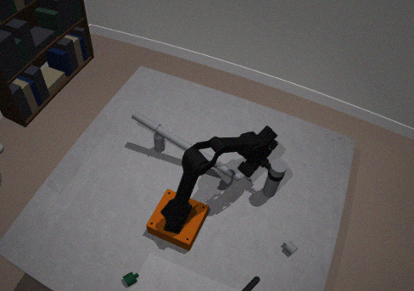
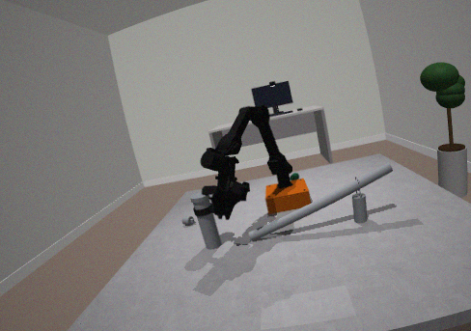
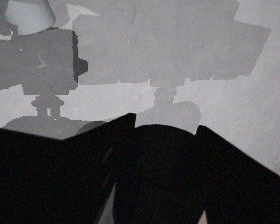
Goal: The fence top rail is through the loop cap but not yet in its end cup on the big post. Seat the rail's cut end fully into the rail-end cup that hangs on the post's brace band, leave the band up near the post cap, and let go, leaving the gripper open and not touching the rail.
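Rail point(image 1: 176, 139) point(image 2: 320, 202) and cup hadn't met yet, from what I could see. The long grey tube ran at a slant through the loop over the short post point(image 1: 159, 143) point(image 2: 360, 209), one end raised past it, the other down low near the mat point(image 1: 106, 193) point(image 2: 159, 277). That low end lay near the big post point(image 1: 271, 186) point(image 2: 209, 231), but apart from it.

The black arm arched over from its orange base point(image 1: 187, 243) point(image 2: 290, 202), and its claw point(image 1: 264, 162) point(image 2: 222, 213) point(image 3: 165, 126) was up by the big post's top. Its fingers had closed on the dark end cup point(image 3: 163, 155), which sat between them with its round rim just showing. The brace band point(image 1: 276, 178) point(image 2: 204, 210) circled the post high up, just under the pale cap point(image 1: 278, 168) point(image 2: 200, 199). From the wrist, a pale round end point(image 3: 31, 17) showed in the upper left corner, well apart from the fingers. A small grey fitting point(image 1: 288, 248) point(image 2: 188, 221) lay off on the mat, away from the posts.
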Controlling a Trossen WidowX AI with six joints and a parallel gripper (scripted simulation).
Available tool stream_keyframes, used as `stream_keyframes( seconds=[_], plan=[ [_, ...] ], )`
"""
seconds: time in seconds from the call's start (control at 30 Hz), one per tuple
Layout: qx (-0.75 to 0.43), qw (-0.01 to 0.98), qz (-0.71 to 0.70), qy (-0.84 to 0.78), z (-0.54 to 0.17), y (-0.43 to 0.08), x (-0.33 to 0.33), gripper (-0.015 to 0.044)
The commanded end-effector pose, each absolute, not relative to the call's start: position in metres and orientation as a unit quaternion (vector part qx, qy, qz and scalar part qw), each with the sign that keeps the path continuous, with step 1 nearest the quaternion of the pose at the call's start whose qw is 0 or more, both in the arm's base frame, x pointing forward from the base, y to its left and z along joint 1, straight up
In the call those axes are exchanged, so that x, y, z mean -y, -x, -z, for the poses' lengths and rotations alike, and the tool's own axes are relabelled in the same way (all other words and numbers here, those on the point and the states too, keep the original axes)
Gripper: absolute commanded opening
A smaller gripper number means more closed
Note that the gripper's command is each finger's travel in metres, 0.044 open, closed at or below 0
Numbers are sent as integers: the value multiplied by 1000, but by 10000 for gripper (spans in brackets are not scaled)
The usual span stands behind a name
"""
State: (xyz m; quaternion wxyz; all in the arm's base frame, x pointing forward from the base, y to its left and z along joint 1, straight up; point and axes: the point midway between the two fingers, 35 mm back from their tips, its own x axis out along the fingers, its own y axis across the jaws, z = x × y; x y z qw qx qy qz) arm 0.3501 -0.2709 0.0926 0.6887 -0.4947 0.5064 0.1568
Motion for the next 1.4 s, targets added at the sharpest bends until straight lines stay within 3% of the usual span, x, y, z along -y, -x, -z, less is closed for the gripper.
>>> stream_keyframes(
  seconds=[0.0,1.37],
  plan=[
    [-493,683,-174,510,-92,-346,269,0],
    [-409,641,-282,585,-90,-318,259,0]
  ],
)
